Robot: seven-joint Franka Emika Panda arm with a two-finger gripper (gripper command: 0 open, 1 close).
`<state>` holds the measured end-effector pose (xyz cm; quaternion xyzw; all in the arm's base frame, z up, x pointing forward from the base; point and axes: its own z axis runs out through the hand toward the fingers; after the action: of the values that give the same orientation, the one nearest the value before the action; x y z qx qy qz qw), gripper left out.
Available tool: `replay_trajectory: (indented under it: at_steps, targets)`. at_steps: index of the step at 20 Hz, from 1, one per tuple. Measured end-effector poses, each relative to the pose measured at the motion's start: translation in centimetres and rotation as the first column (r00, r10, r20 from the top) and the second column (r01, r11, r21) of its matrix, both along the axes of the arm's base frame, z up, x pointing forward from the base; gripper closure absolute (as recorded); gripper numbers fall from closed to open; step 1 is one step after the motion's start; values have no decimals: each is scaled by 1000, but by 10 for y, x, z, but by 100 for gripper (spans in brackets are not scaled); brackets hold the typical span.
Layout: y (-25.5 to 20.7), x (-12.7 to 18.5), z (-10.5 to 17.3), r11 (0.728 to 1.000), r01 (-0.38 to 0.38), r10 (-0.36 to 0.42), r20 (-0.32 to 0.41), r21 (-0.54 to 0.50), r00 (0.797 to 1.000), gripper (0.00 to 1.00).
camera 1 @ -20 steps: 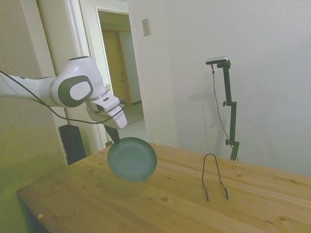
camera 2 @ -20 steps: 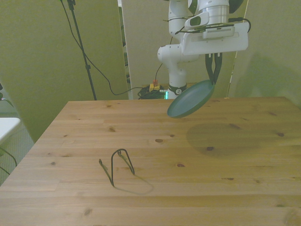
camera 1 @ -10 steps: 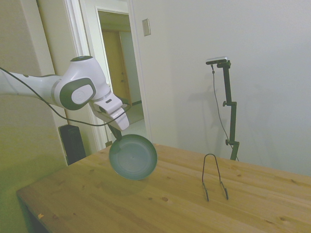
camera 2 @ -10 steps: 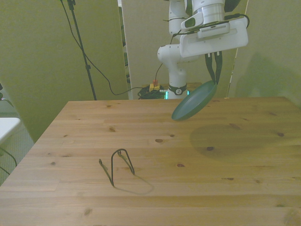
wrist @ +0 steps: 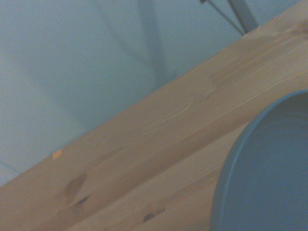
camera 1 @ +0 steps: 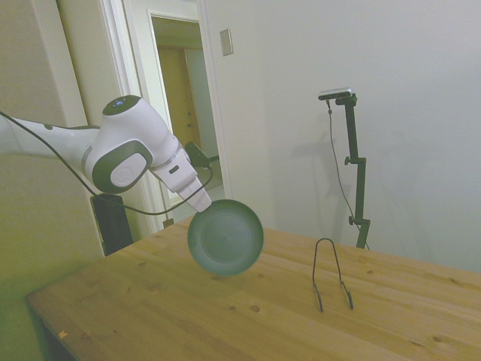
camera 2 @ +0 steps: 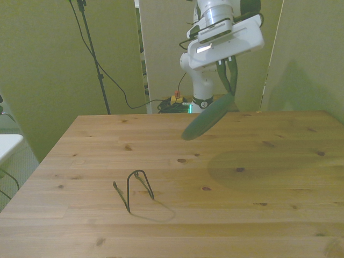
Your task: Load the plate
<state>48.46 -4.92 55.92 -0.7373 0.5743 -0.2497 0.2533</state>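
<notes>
Above bench (camera 2: 279, 188), toward 1 o'clock of front view, plate (camera 2: 207, 117) hangs in air, clear of wood. Pincer (camera 2: 230, 91) clamped on plate rim at its upper edge. Plate tilted steeply, almost on edge in front view; side view shows its round face (camera 1: 225, 238). Black wire stand (camera 2: 137, 188) stays upright on bench toward 8 o'clock of plate, well apart. Wrist view: plate rim (wrist: 269, 168) blurred, bench planks behind.

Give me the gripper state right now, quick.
Gripper: closed on the rim of the plate, holding it tilted in the air above the table.
</notes>
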Motion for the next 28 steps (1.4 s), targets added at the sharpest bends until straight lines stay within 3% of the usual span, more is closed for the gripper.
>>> replay_trajectory:
  at_steps: [9,18,28]
  targets:
    - [-50,0,10,996,84,-85,50,13,995,100]
    - [-124,39,19,992,125,-126,92,6,988,100]
    - [-194,56,6,991,81,-98,157,108,983,100]
